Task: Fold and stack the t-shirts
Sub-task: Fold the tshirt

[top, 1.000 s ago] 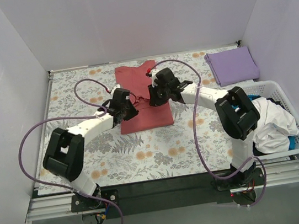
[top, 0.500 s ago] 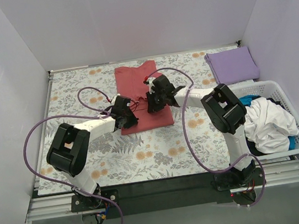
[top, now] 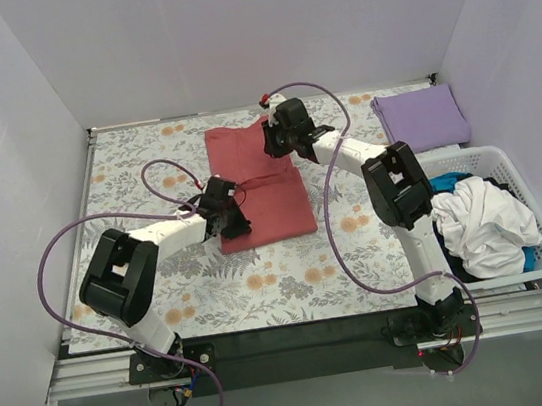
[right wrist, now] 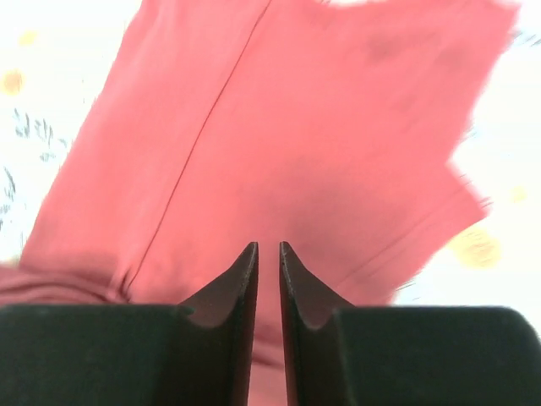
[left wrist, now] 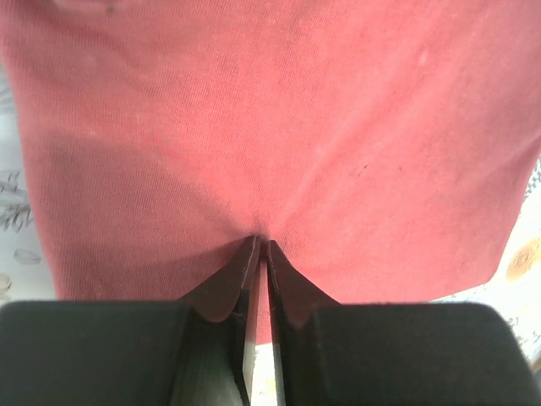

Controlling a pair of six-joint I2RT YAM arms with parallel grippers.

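Tee (top: pixel 272 198) lengthwise near-to-far, slightly skewed

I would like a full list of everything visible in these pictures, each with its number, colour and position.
table cloth: 1, pale floral print, lying under everything.
red t-shirt: 1, salmon red, spread flat, middle toward the far edge.
purple t-shirt: 1, lavender, folded, far right corner.
basket: 1, white slatted, right edge.
clothes: a heap, mostly white with some blue, inside the basket.
cables: several, purple, looping along both arms.
arms: 2, white and black, bases at the near edge.
left gripper: 1, black, shut on the red t-shirt's near left part.
right gripper: 1, black, fingers nearly together, over the red t-shirt's far part.
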